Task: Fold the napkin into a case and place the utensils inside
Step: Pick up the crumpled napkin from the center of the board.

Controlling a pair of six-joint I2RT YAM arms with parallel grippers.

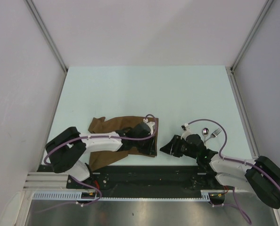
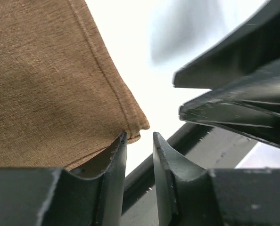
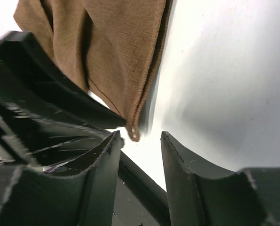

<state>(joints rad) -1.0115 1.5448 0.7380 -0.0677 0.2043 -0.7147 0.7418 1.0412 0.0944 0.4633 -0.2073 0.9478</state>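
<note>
The dark-brown napkin (image 1: 115, 124) lies creased on the table's near left, partly under my left arm. My left gripper (image 1: 152, 149) is at its near right corner. In the left wrist view the gripper (image 2: 139, 134) has its jaws a narrow gap apart, with nothing between them, and the napkin corner (image 2: 141, 124) is just past the tips. My right gripper (image 1: 163, 149) is open and empty, facing the same corner (image 3: 134, 134) from the right; in its wrist view (image 3: 140, 133) the corner hangs just beyond the gap. The spoon (image 1: 205, 133) and fork (image 1: 216, 133) lie behind my right arm.
The black rail (image 1: 144, 172) runs along the table's near edge on the near side of both grippers. Grey walls stand on three sides. The two grippers are nearly touching; the right one's fingers (image 2: 234, 94) show in the left wrist view.
</note>
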